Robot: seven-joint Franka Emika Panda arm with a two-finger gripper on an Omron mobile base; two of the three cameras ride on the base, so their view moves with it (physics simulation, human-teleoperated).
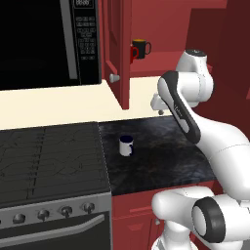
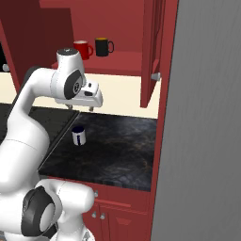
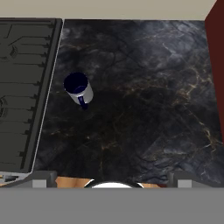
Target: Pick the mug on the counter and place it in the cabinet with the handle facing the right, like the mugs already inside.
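Note:
The small white mug (image 1: 126,146) with a navy inside stands upright on the black marbled counter (image 1: 166,161), close to the stove edge. In the hand view the mug (image 3: 78,89) lies upper left, its dark handle (image 3: 82,103) turned toward the counter's front. My gripper (image 2: 81,108) hangs open and empty well above the counter, in front of the mug (image 2: 78,135) and slightly to its right. The red cabinet (image 2: 117,63) is open above. On its shelf stand a black mug (image 2: 103,47) and a red mug (image 2: 82,49), handles to the right.
The open cabinet door (image 1: 120,53) with a round silver knob (image 1: 114,77) juts out above the counter's left part. A stove (image 1: 49,156) borders the counter on the left, under a microwave (image 1: 44,39). A tall grey panel (image 2: 207,117) walls the right side.

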